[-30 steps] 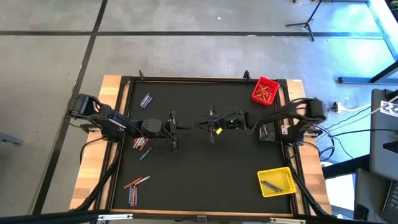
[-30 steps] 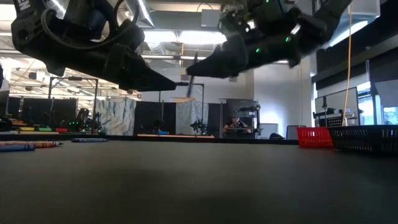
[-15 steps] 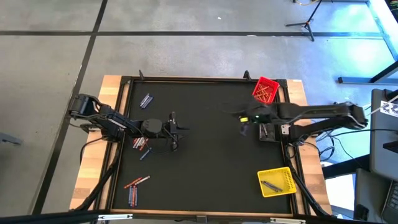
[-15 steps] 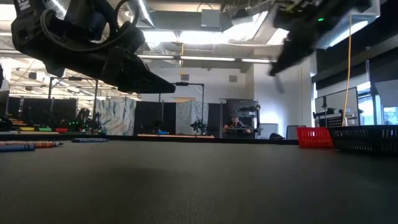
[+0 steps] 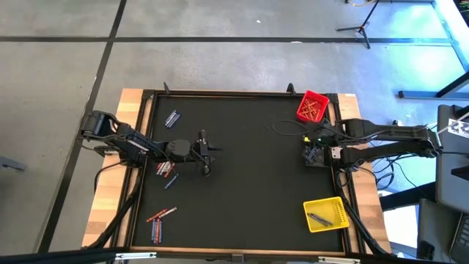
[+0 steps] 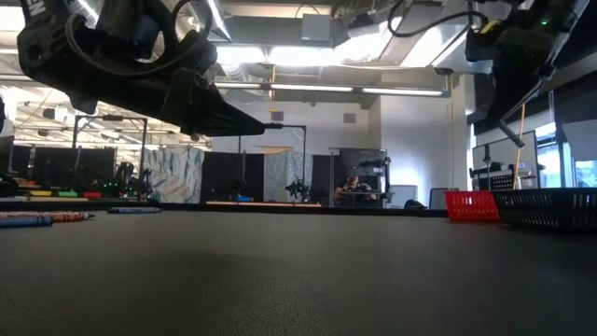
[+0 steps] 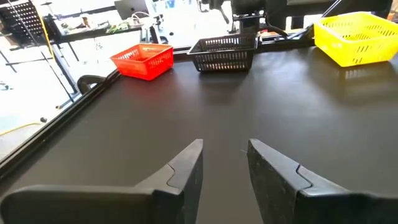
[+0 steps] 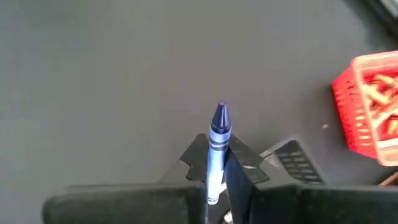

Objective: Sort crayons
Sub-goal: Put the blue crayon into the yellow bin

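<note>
Since one second ago, the right gripper has retracted from table centre to the right edge, near the red bin, pinching a blue crayon. Left gripper hovers left of centre, fingers spread, empty. Loose crayons lie beside it.

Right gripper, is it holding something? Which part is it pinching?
Yes. The right gripper pinches a blue crayon around its lower wrapped body, the pointed tip sticking out past the fingers. The left gripper is open and holds nothing.
</note>
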Motion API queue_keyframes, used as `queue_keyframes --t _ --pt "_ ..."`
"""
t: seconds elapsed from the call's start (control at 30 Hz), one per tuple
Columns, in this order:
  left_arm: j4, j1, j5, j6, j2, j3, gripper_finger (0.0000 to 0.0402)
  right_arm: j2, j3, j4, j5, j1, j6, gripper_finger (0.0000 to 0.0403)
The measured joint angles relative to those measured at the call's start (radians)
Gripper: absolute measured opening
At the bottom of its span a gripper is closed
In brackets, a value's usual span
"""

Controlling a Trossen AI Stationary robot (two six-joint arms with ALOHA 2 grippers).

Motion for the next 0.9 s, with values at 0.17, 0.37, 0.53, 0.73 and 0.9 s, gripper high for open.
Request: queue_keyframes --t 0.17,0.37,0.53,0.73,0.9 --pt "0.0 0.0 0.0 -0.002 0.0 0.0 0.0118 0.002 -0.026 0.007 -0.127 0.065 0.016 0.002" --pt "0.001 0.0 0.0 -0.008 0.0 0.0 0.0118 0.003 -0.044 0.025 -0.169 0.289 0.178 0.0021" --pt "0.001 -0.015 0.009 -0.029 0.0 0.0 0.0118 0.014 -0.044 0.111 -0.155 0.518 0.35 0.0022" --pt "0.008 -0.043 0.01 -0.054 0.0 0.0 0.0118 0.072 -0.044 0.19 -0.111 0.804 0.621 0.0019" --pt "0.009 -0.059 0.011 -0.054 0.0 0.0 0.0118 0.16 -0.044 0.21 -0.068 0.983 0.858 0.0031"
